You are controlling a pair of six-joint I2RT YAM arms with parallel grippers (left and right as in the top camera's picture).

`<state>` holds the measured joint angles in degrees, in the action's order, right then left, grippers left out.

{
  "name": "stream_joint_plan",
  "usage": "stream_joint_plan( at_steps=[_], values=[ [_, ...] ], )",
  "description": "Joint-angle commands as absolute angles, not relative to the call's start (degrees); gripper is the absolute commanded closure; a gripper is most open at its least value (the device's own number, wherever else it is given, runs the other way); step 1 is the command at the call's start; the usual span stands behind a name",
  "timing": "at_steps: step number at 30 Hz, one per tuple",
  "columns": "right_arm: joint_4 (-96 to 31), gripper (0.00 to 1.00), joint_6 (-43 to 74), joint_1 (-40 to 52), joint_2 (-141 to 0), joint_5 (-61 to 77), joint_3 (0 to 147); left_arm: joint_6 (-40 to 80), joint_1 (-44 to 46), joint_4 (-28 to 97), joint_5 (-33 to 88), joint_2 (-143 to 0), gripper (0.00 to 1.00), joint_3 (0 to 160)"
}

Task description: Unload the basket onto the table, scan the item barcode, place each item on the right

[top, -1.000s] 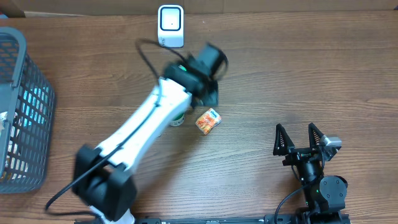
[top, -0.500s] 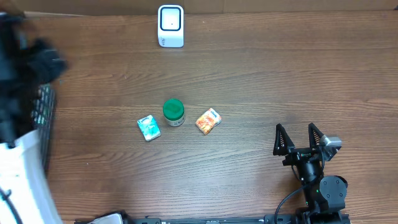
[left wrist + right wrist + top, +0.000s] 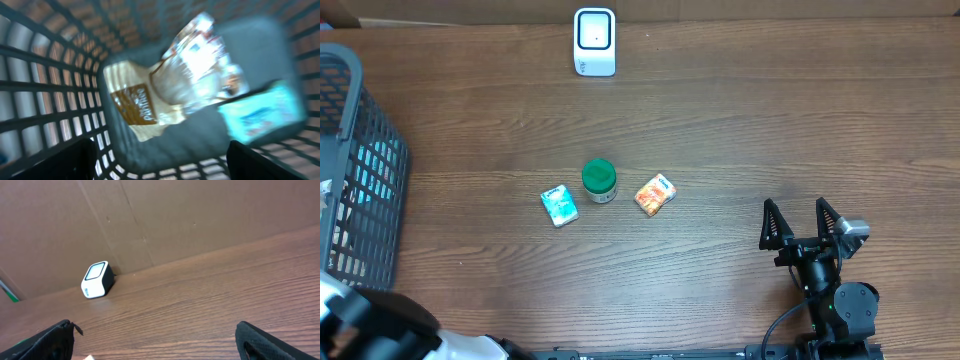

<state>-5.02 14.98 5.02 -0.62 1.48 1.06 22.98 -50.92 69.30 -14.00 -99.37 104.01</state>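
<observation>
My left gripper [image 3: 161, 149] hangs over the basket [image 3: 45, 100], fingers wide apart and empty. Below it lie a brown-and-white packet [image 3: 135, 107], a clear wrapped bundle [image 3: 200, 60] and a cyan packet [image 3: 262, 112]. My right gripper [image 3: 795, 208] gapes, also empty. Well off to its left are an orange packet [image 3: 655, 194], a green-lidded jar [image 3: 599, 180] and a teal packet [image 3: 559, 205]. Farthest ahead stands the scanner [image 3: 594, 40].
</observation>
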Motion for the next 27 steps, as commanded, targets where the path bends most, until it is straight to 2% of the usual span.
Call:
stream_joint_plan(
  at_steps=[1,3,9,27],
  values=[
    [-4.64,0.00,14.98,5.34,-0.23,1.58,0.45,18.11,-52.82,68.23,-13.63,-102.50,0.14,102.35],
    [-4.64,0.00,14.98,5.34,-0.23,1.58,0.45,13.13,-53.39,68.23,-10.61,-107.35,0.13,102.13],
    [-4.64,0.00,14.98,5.34,-0.23,1.58,0.45,9.21,-53.25,69.89,-9.37,-114.26,0.14,102.08],
    [-4.64,0.00,14.98,5.34,-0.23,1.58,0.45,7.22,-53.23,67.37,-10.76,-122.67,0.14,101.97]
  ],
)
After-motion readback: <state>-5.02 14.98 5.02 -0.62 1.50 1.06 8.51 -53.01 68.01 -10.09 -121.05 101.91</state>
